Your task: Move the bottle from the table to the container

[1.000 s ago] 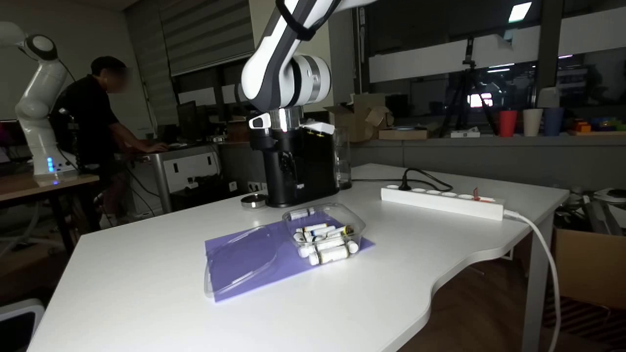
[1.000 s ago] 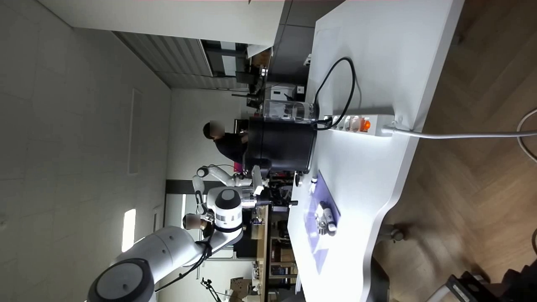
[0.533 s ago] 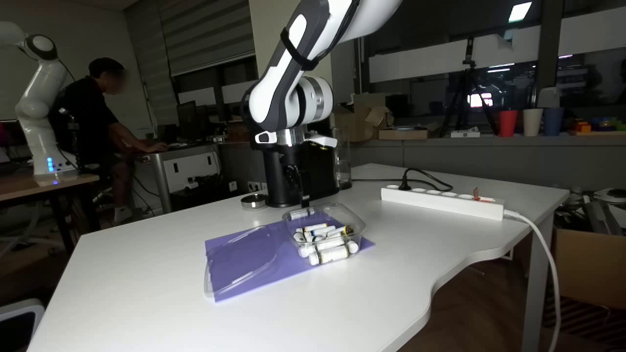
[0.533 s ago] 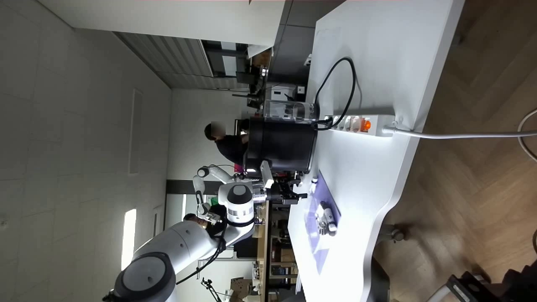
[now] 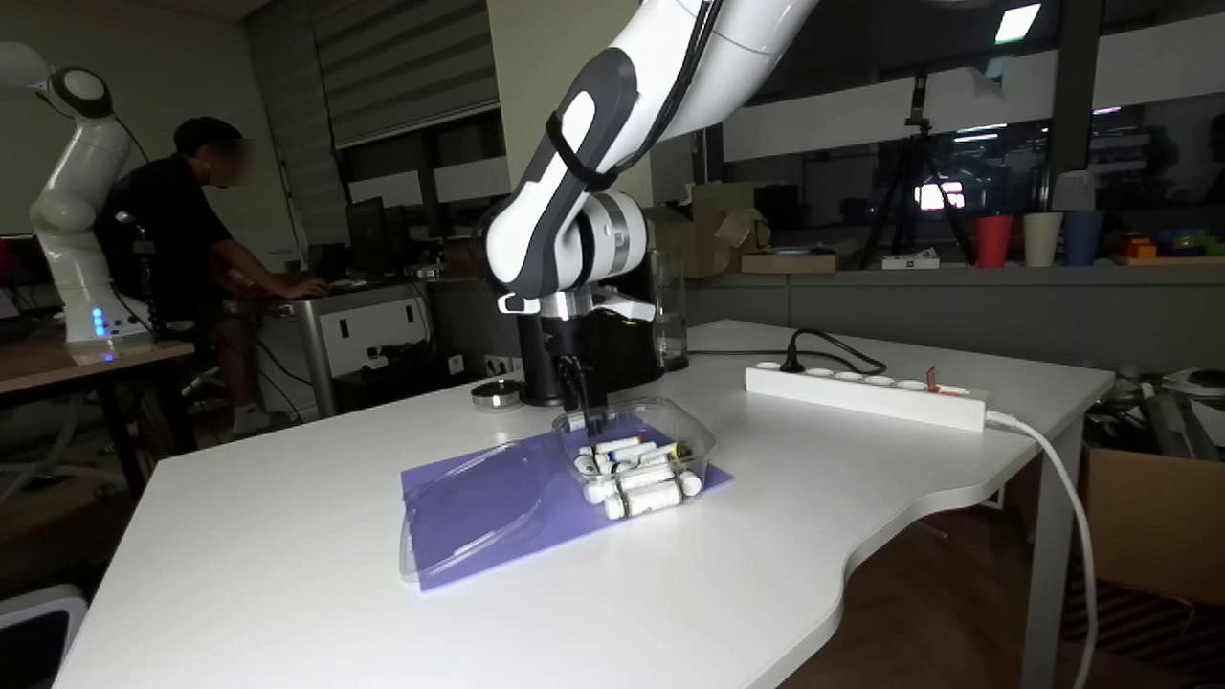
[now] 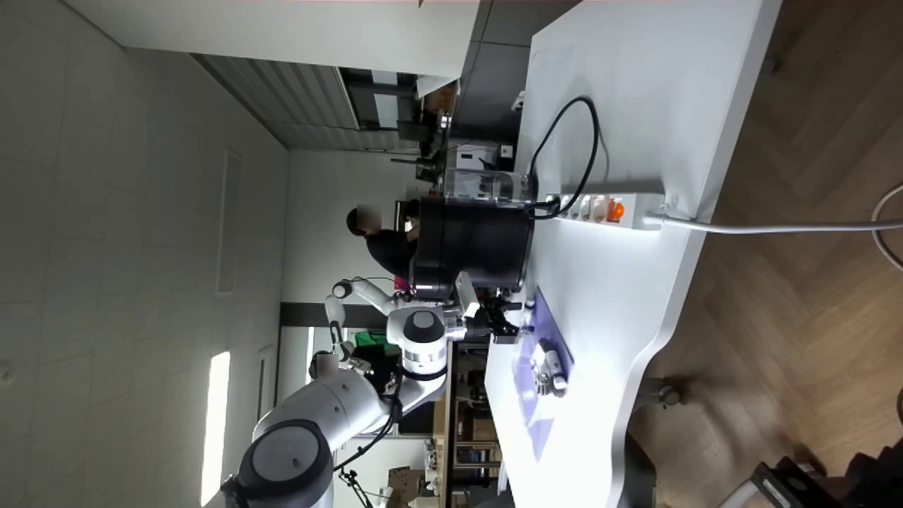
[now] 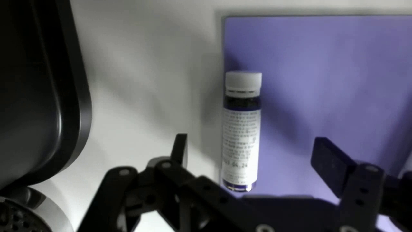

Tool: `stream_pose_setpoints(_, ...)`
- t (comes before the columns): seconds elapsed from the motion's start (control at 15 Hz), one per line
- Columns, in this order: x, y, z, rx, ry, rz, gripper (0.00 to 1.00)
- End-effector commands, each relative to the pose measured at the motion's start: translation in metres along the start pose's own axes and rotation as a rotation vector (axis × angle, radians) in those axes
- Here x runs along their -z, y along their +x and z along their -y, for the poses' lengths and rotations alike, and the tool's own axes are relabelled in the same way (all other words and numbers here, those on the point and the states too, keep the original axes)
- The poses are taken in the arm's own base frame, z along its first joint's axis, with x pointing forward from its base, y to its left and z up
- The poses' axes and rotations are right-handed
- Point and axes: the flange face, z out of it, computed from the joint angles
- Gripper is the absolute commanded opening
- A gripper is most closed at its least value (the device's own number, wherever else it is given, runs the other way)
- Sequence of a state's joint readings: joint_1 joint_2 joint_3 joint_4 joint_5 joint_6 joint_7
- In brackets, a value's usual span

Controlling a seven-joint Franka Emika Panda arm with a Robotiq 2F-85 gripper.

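Table (image 5: 287, 517): white-topped, bearing the whole layout.
Arm (image 5: 593, 134): over the last 1 s it has sunk towards the table in both exterior views, bringing the pincer (image 7: 250, 145) above the bottle (image 7: 241, 129); the approach looks nearly finished, so grasping is probably the next step.
Black coffee machine (image 6: 476, 243): tall, boxy, round-cornered, near the bottle; unlikely to be the container.
Purple sheet (image 7: 322, 80): flat on the table, beneath the clear box (image 5: 709, 442) and, it seems, the bottle.
Clear box: several white-labelled bottles (image 5: 651, 498) appear to lie inside, making it the likely container.
Pincer: released, holding nothing; its 2 fingers (image 7: 331, 164) stand apart on either side of the bottle in the wrist view. It probably needs lowering a little more before clenching.
Bottle: on its side at the sheet's edge, apparently untouched; white cap (image 7: 243, 82), dark neck.
Label (image 7: 241, 141): white, with rows of small print too blurred to read; no brand legible.
Date line (image 7: 236, 163): seems to end "04.24"; leading digits uncertain.
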State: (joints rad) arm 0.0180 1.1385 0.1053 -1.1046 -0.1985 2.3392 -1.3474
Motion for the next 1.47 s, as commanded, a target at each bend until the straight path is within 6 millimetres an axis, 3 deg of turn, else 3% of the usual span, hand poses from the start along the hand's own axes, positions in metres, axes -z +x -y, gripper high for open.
stream_pose_setpoints(0.0,-0.005,0.002,-0.011,-0.002,-0.007,0.003,0.74)
stream_pose_setpoints(0.13,-0.004,0.002,-0.013,-0.007,0.004,0.005,0.64)
stream_pose_setpoints(0.53,0.014,-0.006,-0.023,-0.045,0.011,0.028,0.20)
stream_pose_setpoints(0.73,0.044,-0.019,-0.029,-0.122,0.073,0.051,0.04)
stream_pose_setpoints(1.07,0.127,-0.045,-0.028,-0.193,0.250,0.057,0.07)
stream_pose_setpoints(1.2,0.161,-0.056,-0.019,-0.188,0.338,0.055,0.07)
stream_pose_setpoints(1.4,0.192,-0.070,0.000,-0.185,0.468,0.034,0.07)
